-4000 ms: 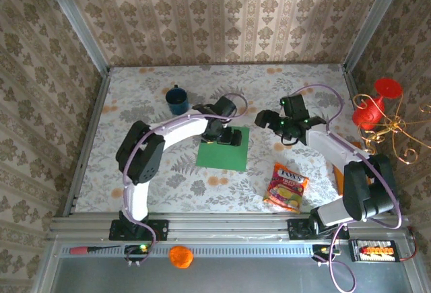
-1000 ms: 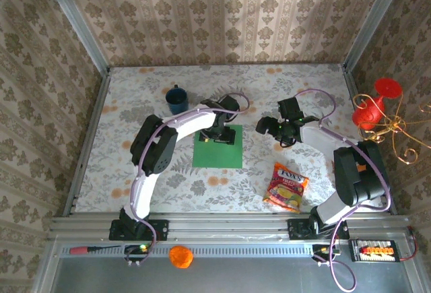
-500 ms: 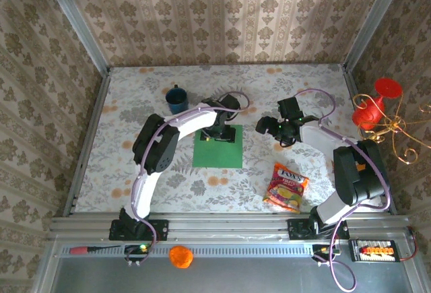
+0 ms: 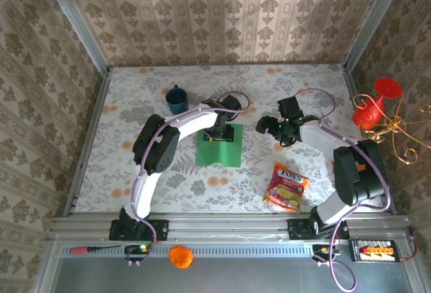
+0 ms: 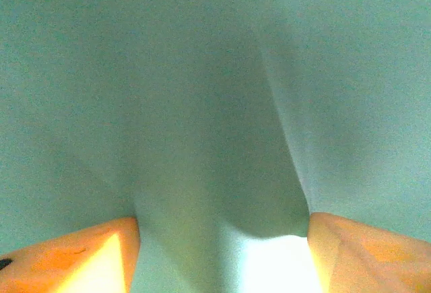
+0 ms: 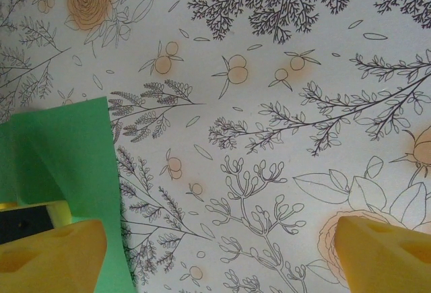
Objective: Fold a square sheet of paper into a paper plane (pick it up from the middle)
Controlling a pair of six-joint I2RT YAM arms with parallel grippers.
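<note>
Two part-spread jaws of the left gripper (image 5: 222, 242) press the thin bright-green square paper sheet (image 4: 219, 155), puckering a ridge to pinch (not caught yet); the right gripper (image 6: 219, 252) hovers wide, empty.

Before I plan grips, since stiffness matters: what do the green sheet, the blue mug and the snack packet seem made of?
Green sheet: thin matte paper, by the look; it buckles into a soft ridge in the left wrist view.
Blue mug: dark, smooth, perhaps glazed ceramic or enamel; too small to tell.
Snack packet: likely printed plastic film, its surface crumpled.
</note>
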